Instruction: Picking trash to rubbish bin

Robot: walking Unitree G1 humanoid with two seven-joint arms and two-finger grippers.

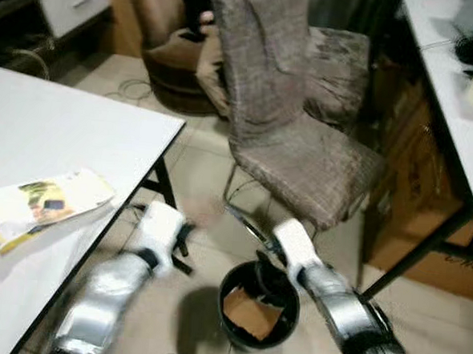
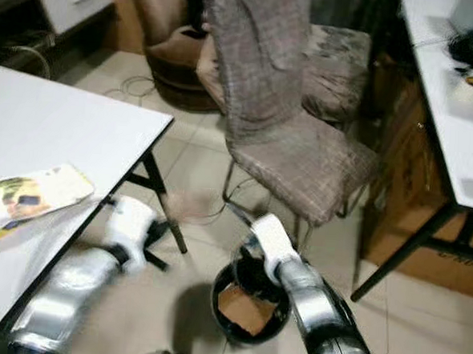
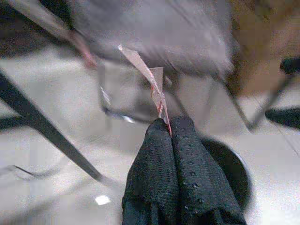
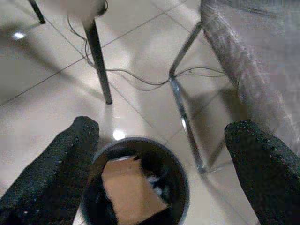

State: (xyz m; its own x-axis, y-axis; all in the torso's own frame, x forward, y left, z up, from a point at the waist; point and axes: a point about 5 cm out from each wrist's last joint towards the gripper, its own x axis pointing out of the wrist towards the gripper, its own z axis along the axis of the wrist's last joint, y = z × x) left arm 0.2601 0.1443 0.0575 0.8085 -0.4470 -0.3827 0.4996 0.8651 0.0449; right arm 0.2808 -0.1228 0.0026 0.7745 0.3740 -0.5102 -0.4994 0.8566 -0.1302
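My left gripper [image 3: 169,123] is shut on a crumpled clear wrapper with a red stripe [image 3: 151,79], which sticks out past the fingertips. In the left eye view this gripper [image 1: 182,244] hangs low beside the white table's leg, left of the bin. The black round rubbish bin [image 1: 235,331] stands on the tiled floor with a brown piece of cardboard [image 1: 248,312] inside. My right gripper [image 4: 164,126] is open, its two fingers spread wide just above the bin's rim [image 4: 140,139], with nothing between them.
A grey fabric chair [image 1: 303,141] stands right behind the bin, with its metal legs [image 4: 183,112] close by. The white table [image 1: 54,134] on the left carries a yellow leaflet [image 1: 42,201]. A desk [image 1: 458,94] and a cardboard box [image 1: 412,196] are on the right.
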